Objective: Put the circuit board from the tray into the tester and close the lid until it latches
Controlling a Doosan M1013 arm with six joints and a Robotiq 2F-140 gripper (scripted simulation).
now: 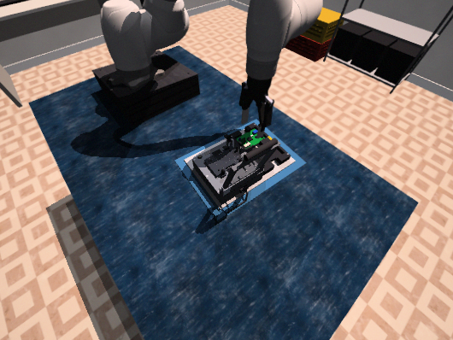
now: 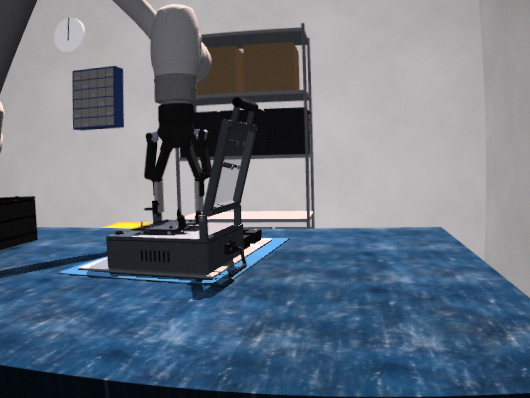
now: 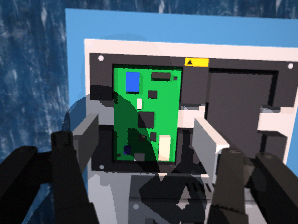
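The green circuit board (image 1: 250, 138) (image 3: 145, 107) lies face up in the left pocket of the dark tray (image 1: 282, 157) (image 3: 145, 59), its white connector (image 3: 165, 148) at the near end in the wrist view. My gripper (image 1: 255, 121) (image 2: 177, 210) (image 3: 146, 129) is open and empty. It hangs just above the board, one finger over each long edge. The tray's other pocket (image 3: 240, 105) is empty. The grey tester (image 1: 215, 167) (image 2: 160, 255) stands beside the tray with its lid (image 2: 232, 160) (image 1: 256, 151) raised steeply and the handle (image 2: 245, 104) at the top.
Tester and tray stand on a white plate on a light blue sheet (image 1: 299, 164) (image 2: 272, 246) (image 3: 75, 30) on the dark blue table top. The arm's black base (image 1: 145, 85) is at the back left. A shelf rack (image 2: 280, 125) and crates (image 1: 316, 38) stand beyond the table.
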